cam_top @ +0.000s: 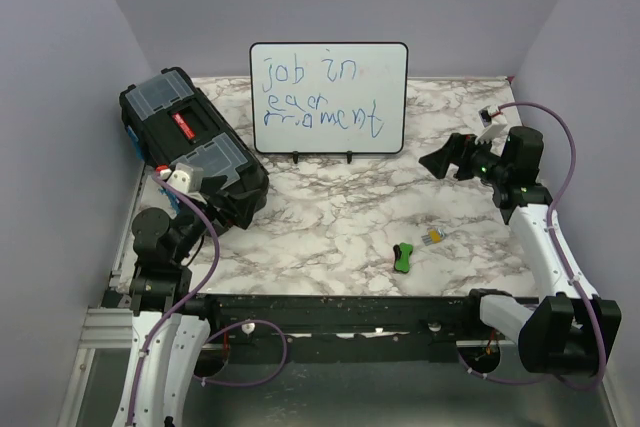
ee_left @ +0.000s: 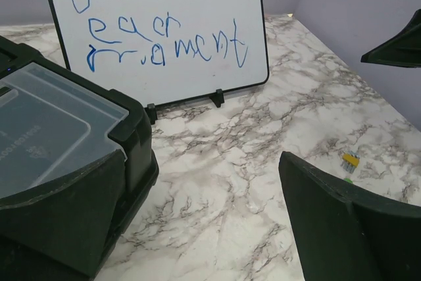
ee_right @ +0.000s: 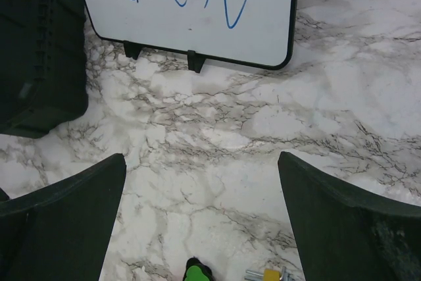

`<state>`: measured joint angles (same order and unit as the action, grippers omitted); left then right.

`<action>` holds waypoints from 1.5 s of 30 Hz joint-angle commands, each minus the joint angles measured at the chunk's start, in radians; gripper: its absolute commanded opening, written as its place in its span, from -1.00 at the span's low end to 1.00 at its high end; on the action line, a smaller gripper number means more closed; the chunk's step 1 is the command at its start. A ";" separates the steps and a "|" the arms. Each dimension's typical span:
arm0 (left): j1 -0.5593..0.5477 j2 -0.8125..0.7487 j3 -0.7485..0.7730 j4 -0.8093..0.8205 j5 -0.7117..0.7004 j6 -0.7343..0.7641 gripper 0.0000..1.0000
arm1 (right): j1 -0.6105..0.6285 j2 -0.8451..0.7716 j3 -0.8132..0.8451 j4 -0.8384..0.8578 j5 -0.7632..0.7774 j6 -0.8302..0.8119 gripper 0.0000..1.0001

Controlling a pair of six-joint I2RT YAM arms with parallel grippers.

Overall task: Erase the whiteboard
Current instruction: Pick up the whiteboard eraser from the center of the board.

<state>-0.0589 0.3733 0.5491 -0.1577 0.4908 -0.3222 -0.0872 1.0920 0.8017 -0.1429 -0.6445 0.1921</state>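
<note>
My L pincer (ee_left: pixel 322 108) & R pincer (ee_right: pixel 200 162) are both spread wide, nothing in either. Whiteboard (cam_top: pixel 328 97) stands upright at back-centre of table (cam_top: pixel 320 222), blue writing on it, black toolbox (cam_top: pixel 190 142) just left.

The right pincer (ee_right: pixel 200 162) hangs over the marbled table (ee_right: pixel 342 97), its dark fingers (ee_right: pixel 66 222) spread wide. Ahead, the whiteboard (ee_right: pixel 191 4) with blue handwriting stands on small black feet (ee_right: pixel 195 62), with a black toolbox (ee_right: pixel 39 44) to its left. Between the fingers lie a green object (ee_right: pixel 195 272) and a small yellow piece (ee_right: pixel 271 274), near each other
</note>
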 commanded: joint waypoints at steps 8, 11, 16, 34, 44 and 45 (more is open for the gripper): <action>0.004 -0.014 0.000 0.024 0.027 -0.003 0.97 | -0.007 -0.016 0.017 0.019 -0.027 0.010 1.00; 0.004 -0.016 0.000 0.024 0.027 -0.003 0.97 | -0.007 -0.017 0.010 0.020 -0.053 -0.013 1.00; 0.003 -0.012 -0.001 0.024 0.026 -0.003 0.97 | -0.006 -0.018 -0.015 -0.005 -0.274 -0.216 1.00; 0.002 -0.030 -0.001 0.021 0.025 -0.002 0.98 | 0.273 0.183 0.223 -0.731 -0.380 -1.385 1.00; 0.000 -0.039 -0.002 0.023 0.025 -0.002 0.97 | 0.380 0.283 0.231 -0.814 -0.334 -1.511 1.00; 0.000 -0.040 -0.003 0.024 0.026 -0.002 0.97 | 0.391 0.280 0.225 -0.806 -0.314 -1.511 1.00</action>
<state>-0.0589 0.3458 0.5491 -0.1581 0.4911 -0.3222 0.2783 1.3678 1.0138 -0.9035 -1.0092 -1.2461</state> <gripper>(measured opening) 0.987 0.998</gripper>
